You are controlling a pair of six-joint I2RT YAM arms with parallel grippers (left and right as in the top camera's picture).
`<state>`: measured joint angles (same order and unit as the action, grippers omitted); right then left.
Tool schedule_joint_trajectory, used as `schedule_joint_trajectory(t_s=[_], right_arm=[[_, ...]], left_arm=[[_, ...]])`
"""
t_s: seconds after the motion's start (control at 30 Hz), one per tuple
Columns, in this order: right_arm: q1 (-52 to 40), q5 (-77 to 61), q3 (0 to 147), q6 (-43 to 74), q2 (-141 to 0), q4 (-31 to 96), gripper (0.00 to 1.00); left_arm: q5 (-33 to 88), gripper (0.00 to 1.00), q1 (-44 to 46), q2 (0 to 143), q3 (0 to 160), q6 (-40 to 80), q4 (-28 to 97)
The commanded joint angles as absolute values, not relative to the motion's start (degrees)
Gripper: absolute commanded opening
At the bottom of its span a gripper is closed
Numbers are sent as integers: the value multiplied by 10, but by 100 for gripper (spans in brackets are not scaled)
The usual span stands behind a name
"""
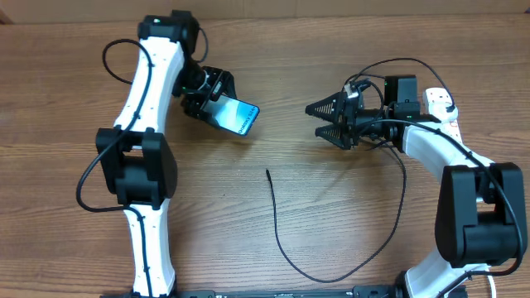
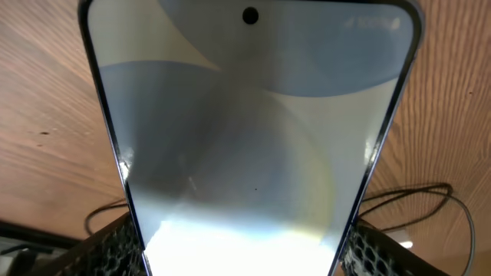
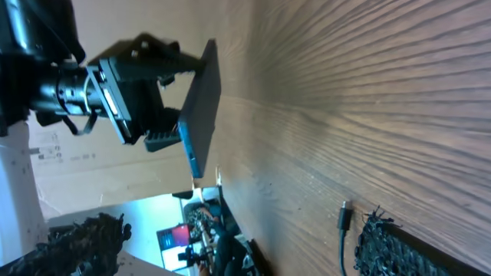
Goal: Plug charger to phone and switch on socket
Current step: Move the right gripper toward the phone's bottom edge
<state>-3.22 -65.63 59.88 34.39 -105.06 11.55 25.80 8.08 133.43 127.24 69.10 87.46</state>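
- Phone (image 1: 238, 116): clamped by its side edges in left jaws, tilted above desk (image 1: 331, 215). Rigid, slick glass, probably slip-prone.
- Charger (image 1: 274, 217): thin limp cable on desk, tip (image 1: 267, 172) free. Best grasped just behind tip.
- Right jaws: wide, empty, facing phone.

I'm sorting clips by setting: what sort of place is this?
Likely a robotics lab workbench rather than a home: two robot arms stand at a bare wooden table, the left pincer holds a phone, and a charger cable and power strip are laid out.
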Motion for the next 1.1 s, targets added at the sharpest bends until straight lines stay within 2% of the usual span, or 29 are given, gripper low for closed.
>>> schedule_joint_trajectory(t_s=[0.0, 0.37, 0.97, 1.0, 1.07], right_arm=[[-49, -646, 604, 372, -1046, 109, 100], [-78, -595, 604, 461, -1046, 105, 100], [-98, -549, 604, 429, -1046, 91, 100], [-98, -548, 604, 426, -1046, 91, 99], [-98, -547, 604, 415, -1046, 91, 87]], left_arm=[[246, 4, 101, 1334, 1288, 746, 862], [246, 4, 155, 1334, 1288, 838, 813], [251, 4, 239, 1334, 1288, 928, 775], [251, 4, 242, 1334, 1288, 928, 775], [251, 4, 246, 1334, 1288, 928, 775]])
